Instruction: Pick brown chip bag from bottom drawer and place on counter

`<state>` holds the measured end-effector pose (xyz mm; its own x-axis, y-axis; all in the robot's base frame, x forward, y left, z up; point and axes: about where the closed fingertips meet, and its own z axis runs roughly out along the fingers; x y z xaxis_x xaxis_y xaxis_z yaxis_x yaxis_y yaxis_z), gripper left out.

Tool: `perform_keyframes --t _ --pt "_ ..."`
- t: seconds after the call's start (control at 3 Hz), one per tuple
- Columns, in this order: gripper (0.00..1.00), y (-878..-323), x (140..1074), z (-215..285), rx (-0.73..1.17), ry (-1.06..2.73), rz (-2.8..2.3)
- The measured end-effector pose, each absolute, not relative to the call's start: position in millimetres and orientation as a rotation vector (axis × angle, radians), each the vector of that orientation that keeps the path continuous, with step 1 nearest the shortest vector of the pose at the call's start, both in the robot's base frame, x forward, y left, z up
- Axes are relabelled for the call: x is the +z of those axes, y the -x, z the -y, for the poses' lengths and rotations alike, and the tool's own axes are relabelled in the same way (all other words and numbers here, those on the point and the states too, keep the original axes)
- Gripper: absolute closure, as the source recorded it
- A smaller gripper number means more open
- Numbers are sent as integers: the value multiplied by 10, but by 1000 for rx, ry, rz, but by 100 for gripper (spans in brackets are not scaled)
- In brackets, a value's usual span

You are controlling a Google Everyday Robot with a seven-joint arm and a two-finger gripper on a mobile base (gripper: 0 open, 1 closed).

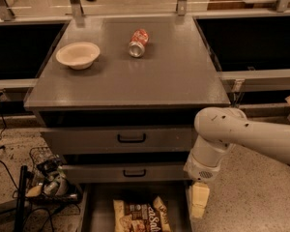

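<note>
The brown chip bag (141,215) lies flat in the open bottom drawer (96,207) at the bottom of the view, its lower end cut off by the frame edge. The counter (150,76) is the dark grey cabinet top above. My white arm comes in from the right and bends down beside the drawers. My gripper (198,202) hangs at the drawer's right edge, just right of the bag and apart from it. It holds nothing.
A cream bowl (78,55) and a red-orange soda can (138,42) lying on its side rest on the counter. Two shut upper drawers with black handles (131,138) are above the open one. A wire rack with cables (48,178) stands on the floor at left.
</note>
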<state>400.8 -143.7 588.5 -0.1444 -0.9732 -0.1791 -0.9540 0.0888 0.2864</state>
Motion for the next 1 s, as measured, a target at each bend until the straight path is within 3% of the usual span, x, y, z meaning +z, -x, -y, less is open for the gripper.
perform_keyframes --t 1.0 --pt "0 -4061 5740 1535 -380 -1840 2402"
